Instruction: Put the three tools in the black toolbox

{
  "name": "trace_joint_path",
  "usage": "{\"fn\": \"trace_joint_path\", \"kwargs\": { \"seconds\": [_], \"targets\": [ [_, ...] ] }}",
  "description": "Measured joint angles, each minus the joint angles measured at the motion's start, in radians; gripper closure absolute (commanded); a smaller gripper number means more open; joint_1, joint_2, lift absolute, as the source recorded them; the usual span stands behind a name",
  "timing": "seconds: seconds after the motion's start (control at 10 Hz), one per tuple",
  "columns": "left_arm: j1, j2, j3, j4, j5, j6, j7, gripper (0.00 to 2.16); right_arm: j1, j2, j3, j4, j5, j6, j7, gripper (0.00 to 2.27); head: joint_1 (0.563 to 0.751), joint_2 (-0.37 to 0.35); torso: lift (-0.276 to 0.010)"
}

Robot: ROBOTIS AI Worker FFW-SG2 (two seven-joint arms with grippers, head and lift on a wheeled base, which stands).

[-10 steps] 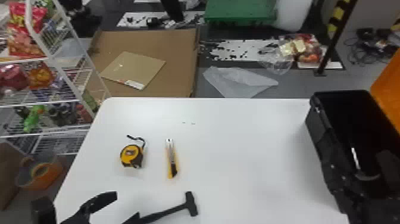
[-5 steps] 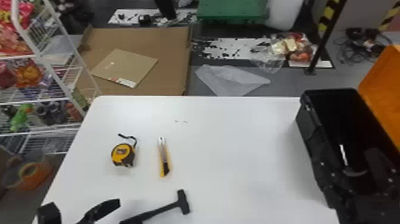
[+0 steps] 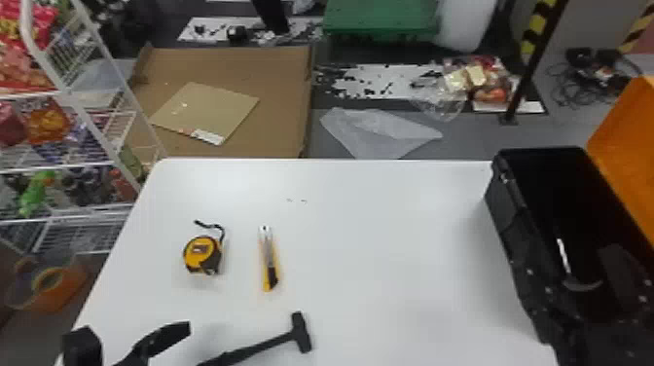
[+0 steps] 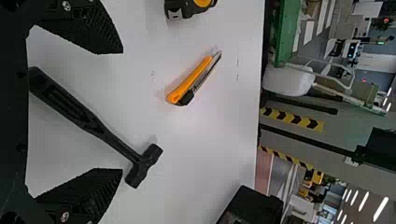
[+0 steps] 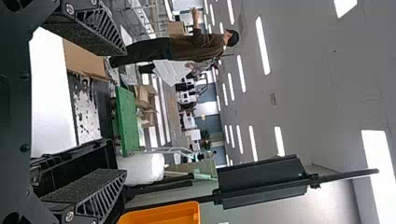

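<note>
Everything on the tabletop [image 3: 389,233] has slipped a little to the left in the head view since a second ago, tools and toolbox together, so the view itself has shifted. Against the hammer [image 3: 272,342], the left gripper [image 3: 136,328] has edged slightly rightward, its two fingers spread; from its own wrist I see the handle reaching in between them, and the head lying just beyond one fingertip. As for writing, the tape measure [image 3: 200,254] has a small label on its yellow case, and a white label [image 3: 208,136] is stuck to the cardboard sheet [image 3: 204,104] behind the tabletop; both are too blurred to make out.

All three tools lie outside the black toolbox [image 3: 499,199], in the same arrangement as before: the tape measure with its strap curled behind it, the yellow utility knife [image 3: 267,258] just to its right, and the hammer nearer the robot. Over at the right, the toolbox stands with its orange lid [image 3: 627,146] raised, and the right gripper [image 3: 562,253] is beside it, fingers spread wide.
</note>
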Motion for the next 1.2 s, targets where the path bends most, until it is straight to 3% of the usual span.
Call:
{"fn": "trace_joint_path", "kwargs": {
  "seconds": [0.3, 0.5, 1.2],
  "targets": [
    [-0.030, 0.000, -0.004, -0.001, -0.028, 0.038, -0.020, 0.10, 0.007, -0.008, -0.003, -0.006, -0.006, 0.000, 0.000, 0.10, 0.695, 0.083, -0.055],
    [-0.032, -0.003, -0.041, 0.003, -0.038, 0.049, -0.016, 0.10, 0.007, -0.011, -0.004, -0.013, -0.008, 0.000, 0.000, 0.10, 0.695, 0.052, -0.055],
    [-0.041, -0.023, -0.076, 0.101, -0.043, 0.017, -0.007, 0.10, 0.019, -0.018, -0.013, -0.034, -0.014, -0.001, 0.000, 0.10, 0.695, 0.000, -0.055]
  ]
}}
